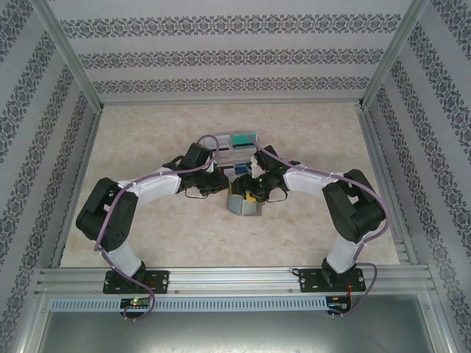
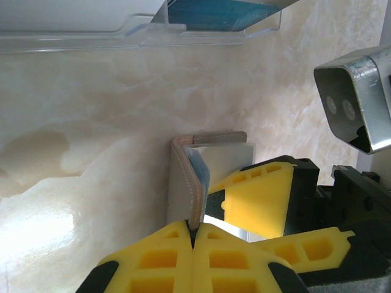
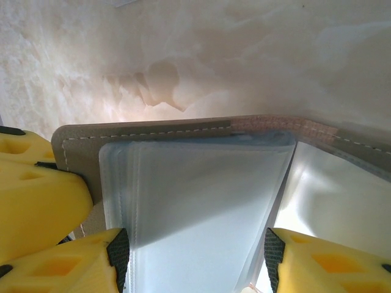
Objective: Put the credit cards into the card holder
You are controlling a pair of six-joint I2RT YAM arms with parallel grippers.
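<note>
The card holder (image 3: 195, 183) runs off the bottom edge between the jaws of the right gripper (image 3: 195, 262), its sleeves too blurred to read. Beyond the left gripper (image 2: 192, 235), the card rack (image 2: 146, 29) is cropped.

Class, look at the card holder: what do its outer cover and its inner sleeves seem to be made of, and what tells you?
The card holder has a cover that is probably leather or an imitation: matt grey-brown, with a stitched seam along the edge. Its inner sleeves look like thin clear plastic: glossy, layered and see-through.
</note>
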